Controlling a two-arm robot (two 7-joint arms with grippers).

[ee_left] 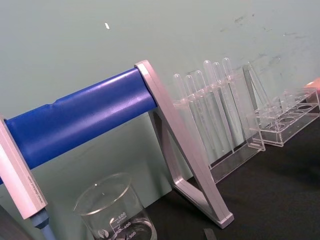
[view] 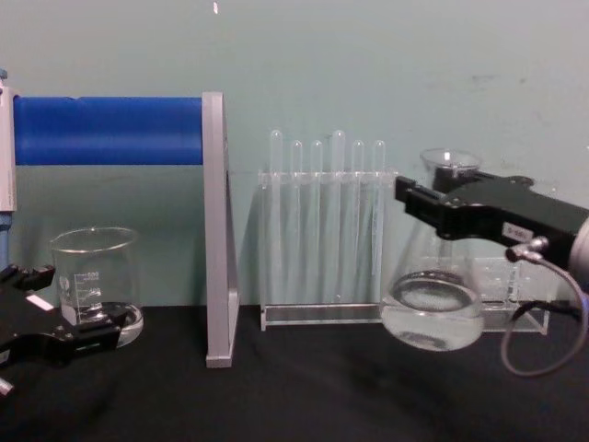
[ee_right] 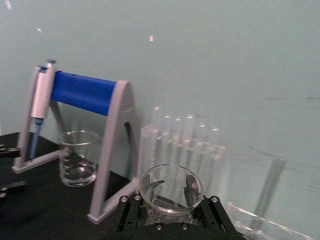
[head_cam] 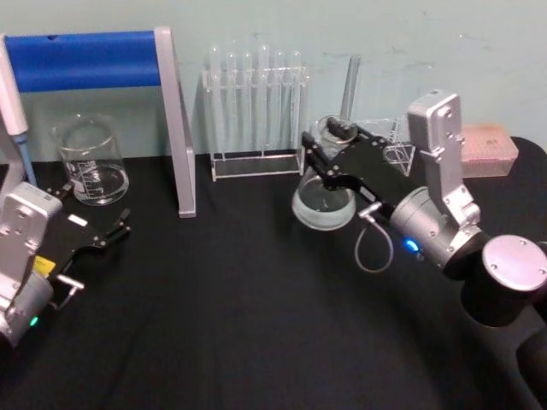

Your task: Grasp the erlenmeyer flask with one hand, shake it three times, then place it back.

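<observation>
Erlenmeyer flask (view: 433, 313) hangs clear of the table (view: 304, 396), right of center, neck pinched in the right gripper (view: 433, 201). Left gripper (head_cam: 92, 209) sits spread open at lower left, near the beaker (head_cam: 90, 162).

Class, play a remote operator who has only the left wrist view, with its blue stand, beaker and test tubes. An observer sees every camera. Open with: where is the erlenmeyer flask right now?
Observer: The erlenmeyer flask is just right of the test tube rack, a little nearer the robot.
Operator: Is anything holding it?
Observer: Yes. The right gripper has its fingers shut on the flask's neck, just under the rim.
Operator: And the arm whose camera I'm using?
Observer: The left gripper sits low by the beaker, with its fingers open and nothing between them.
</observation>
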